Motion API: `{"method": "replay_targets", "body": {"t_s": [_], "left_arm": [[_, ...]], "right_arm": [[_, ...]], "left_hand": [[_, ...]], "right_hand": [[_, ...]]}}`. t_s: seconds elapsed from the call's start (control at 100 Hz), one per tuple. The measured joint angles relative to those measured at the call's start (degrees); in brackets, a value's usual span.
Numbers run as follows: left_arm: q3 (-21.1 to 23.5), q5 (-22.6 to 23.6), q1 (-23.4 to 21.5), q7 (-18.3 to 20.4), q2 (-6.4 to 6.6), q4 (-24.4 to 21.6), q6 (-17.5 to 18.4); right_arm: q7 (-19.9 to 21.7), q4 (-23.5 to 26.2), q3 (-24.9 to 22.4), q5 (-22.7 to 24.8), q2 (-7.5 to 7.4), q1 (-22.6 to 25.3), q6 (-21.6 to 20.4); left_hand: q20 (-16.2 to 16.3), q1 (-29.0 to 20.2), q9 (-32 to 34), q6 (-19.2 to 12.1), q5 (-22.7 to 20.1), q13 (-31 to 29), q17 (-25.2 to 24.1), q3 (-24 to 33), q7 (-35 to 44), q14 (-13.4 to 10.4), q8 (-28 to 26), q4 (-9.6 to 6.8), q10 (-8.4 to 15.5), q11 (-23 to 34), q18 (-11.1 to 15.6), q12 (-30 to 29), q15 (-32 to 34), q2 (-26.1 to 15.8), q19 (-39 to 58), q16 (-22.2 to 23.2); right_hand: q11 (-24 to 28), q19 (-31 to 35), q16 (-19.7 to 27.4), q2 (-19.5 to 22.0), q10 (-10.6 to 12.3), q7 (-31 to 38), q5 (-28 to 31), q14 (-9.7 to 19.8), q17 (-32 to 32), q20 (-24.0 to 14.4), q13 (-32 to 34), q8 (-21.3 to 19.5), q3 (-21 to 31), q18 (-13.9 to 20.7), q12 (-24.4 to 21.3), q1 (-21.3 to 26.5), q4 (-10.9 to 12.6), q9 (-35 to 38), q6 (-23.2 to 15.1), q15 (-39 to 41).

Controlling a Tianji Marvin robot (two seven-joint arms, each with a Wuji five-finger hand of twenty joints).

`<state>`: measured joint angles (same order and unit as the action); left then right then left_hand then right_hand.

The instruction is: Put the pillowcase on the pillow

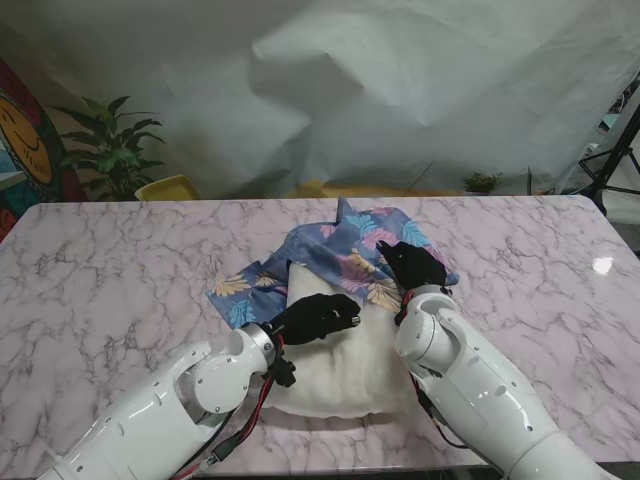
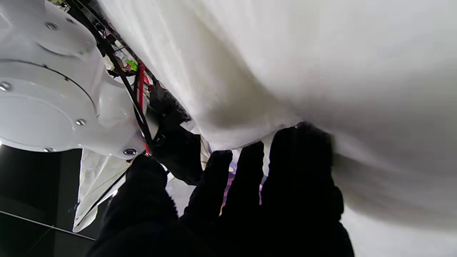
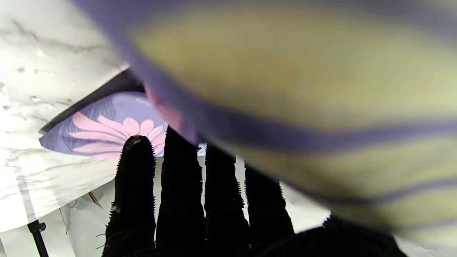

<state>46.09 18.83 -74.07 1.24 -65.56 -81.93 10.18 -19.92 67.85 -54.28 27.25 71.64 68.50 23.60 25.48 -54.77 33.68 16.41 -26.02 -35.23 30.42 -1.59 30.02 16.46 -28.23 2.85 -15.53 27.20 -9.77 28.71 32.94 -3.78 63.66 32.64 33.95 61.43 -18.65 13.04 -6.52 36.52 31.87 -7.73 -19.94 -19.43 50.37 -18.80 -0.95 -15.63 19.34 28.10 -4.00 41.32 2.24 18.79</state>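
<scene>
- Marble-patterned tabletop [image 1: 120, 260], glossy, pale with grey veins, carries everything; a bright glare spot sits near its right edge.
- The pillow [image 1: 340, 365] is white, soft and plump, roughly rectangular, lying in the middle of the tabletop nearer to me, its near corners rounded and slightly puckered.
- The pillowcase [image 1: 345, 250] is thin blue fabric printed with pink, yellow and teal flowers, crumpled and bunched over the pillow's far end, with a loose flap spread to the left on the tabletop.
- The left hand [image 1: 318, 318], in a black textured glove, lies on the pillow's top just beside the edge of the pillowcase, fingers curled loosely; whether it actually pinches fabric I cannot tell.
- In the left wrist view the gloved fingers [image 2: 300, 160] press against the white pillow surface, which dents around them.
- The right hand [image 1: 412, 266], also black-gloved, rests on the pillowcase at the pillow's far right corner; its grip is hidden beneath the fabric folds.
- In the right wrist view the fingers [image 3: 135, 178] stretch out straight and slightly apart, and a blurred fold of fabric covers most of the frame.
- White arm shells flank the pillow's near corners.
</scene>
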Motion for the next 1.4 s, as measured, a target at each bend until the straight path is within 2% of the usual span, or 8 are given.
{"method": "replay_targets", "body": {"t_s": [0.25,0.53,0.6,0.67,0.77,0.96,1.17,1.4], "left_arm": [[2.1,6.0,-2.3,-7.5,-0.95,-1.9,-0.5],[4.5,14.4,-1.0,-25.6,-3.99,2.3,-3.6],[5.3,15.5,0.0,-22.4,-4.15,2.5,-9.1],[7.6,14.1,0.0,-11.8,-3.14,-0.3,-14.7],[7.0,13.0,2.3,-1.1,-0.33,-0.6,-14.2],[5.0,7.9,5.4,-1.7,0.21,7.3,-9.9],[5.6,0.8,1.6,1.0,0.28,5.0,-7.7],[5.6,-2.9,-1.7,-3.0,-0.71,3.2,-8.5]], "right_arm": [[-0.3,-1.0,-1.7,3.9,-0.04,-1.9,-2.1],[-2.1,21.7,-10.0,17.4,-2.69,12.5,4.5],[0.5,28.0,-11.8,19.2,-3.44,17.6,6.3],[6.0,33.6,-13.6,16.6,-4.36,22.6,5.4],[9.6,36.6,-13.9,12.7,-5.46,26.9,2.5],[8.2,31.1,-9.7,9.9,-5.86,25.4,-0.1],[4.9,19.7,-5.9,6.2,-4.19,17.1,-1.9],[1.2,12.1,-3.8,3.2,-2.61,10.3,-4.2]], "left_hand": [[1.9,-2.9,3.6,-4.2,-1.5,-2.6,2.4,0.0,4.6,-0.9,-2.5,-0.01,4.2,2.2,0.7,0.1,1.6,0.0,8.1,1.3],[3.7,-4.3,4.9,-9.8,-4.0,-2.1,-0.6,-0.2,9.8,-2.7,-2.5,-0.01,8.0,3.8,2.2,1.0,3.9,1.9,11.3,4.1],[3.6,-4.2,3.2,-9.6,-3.9,1.6,-5.7,-0.1,8.3,-2.5,-1.7,-0.01,7.8,1.6,1.4,0.9,-0.9,1.7,4.6,2.0],[2.9,-4.1,0.3,-8.3,-3.4,6.2,-10.8,-0.1,4.6,-0.3,-1.4,-0.01,6.3,-1.4,-0.4,-0.2,-5.5,0.6,-1.7,-0.5],[2.2,-2.6,-0.9,-8.0,-3.3,6.6,-13.2,-0.7,3.0,0.6,-1.4,-0.01,6.0,-1.6,-1.6,-0.4,-7.4,0.0,-5.3,-1.8],[2.2,-2.5,-0.7,-6.9,-3.5,4.1,-10.5,-0.5,4.4,1.4,-3.1,-0.01,5.6,-2.1,-2.8,-0.6,-7.5,0.0,-5.7,-2.5],[2.3,-2.8,0.0,-5.5,-4.4,-0.4,-3.8,-0.5,6.0,1.6,-3.3,-0.01,2.6,-2.2,-3.4,-0.7,-4.7,0.0,-1.6,-2.2],[2.3,-3.6,0.0,-4.4,-4.4,-1.3,-1.8,-0.1,6.0,2.4,-2.7,-0.01,0.7,-1.3,-4.1,-0.6,-2.9,0.0,-0.8,-1.1]], "right_hand": [[0.2,-0.8,0.7,-0.7,0.8,-0.5,-2.3,1.8,2.8,0.5,-4.1,0.1,-0.1,0.7,0.1,0.0,0.0,-2.3,-1.4,0.0],[1.7,-0.9,1.0,-3.0,0.9,0.1,-1.6,1.8,3.3,0.6,-5.7,0.2,0.0,0.9,0.2,0.6,0.1,-2.4,-1.6,-0.1],[2.6,0.8,-0.5,-3.0,0.9,4.4,4.3,1.8,0.2,0.2,-0.5,-0.9,0.0,0.9,0.7,0.9,0.1,3.3,-3.1,2.6],[3.4,2.6,-1.9,-3.0,1.5,7.4,9.2,1.5,-3.2,-0.6,4.2,-2.8,0.0,0.9,1.6,0.9,0.1,8.8,-4.4,5.0],[4.2,4.7,-3.3,-3.0,1.7,9.0,12.7,1.4,-6.3,-1.3,8.5,-4.0,0.0,0.9,2.4,0.9,0.1,12.8,-5.7,6.8],[4.3,5.1,-3.8,-3.0,1.7,9.5,13.3,1.4,-7.6,-1.5,9.3,-4.4,0.0,0.8,3.0,1.4,0.1,14.1,-5.8,6.9],[4.9,5.1,-4.6,-3.0,1.7,10.3,13.2,1.4,-7.6,-1.5,9.3,-5.7,0.0,0.8,3.8,1.4,0.1,14.1,-5.8,7.1],[4.9,5.1,-4.6,-3.0,1.7,10.3,13.2,1.3,-7.6,-1.5,9.3,-5.7,0.0,0.8,3.8,1.4,0.1,14.0,-5.8,7.1]]}}
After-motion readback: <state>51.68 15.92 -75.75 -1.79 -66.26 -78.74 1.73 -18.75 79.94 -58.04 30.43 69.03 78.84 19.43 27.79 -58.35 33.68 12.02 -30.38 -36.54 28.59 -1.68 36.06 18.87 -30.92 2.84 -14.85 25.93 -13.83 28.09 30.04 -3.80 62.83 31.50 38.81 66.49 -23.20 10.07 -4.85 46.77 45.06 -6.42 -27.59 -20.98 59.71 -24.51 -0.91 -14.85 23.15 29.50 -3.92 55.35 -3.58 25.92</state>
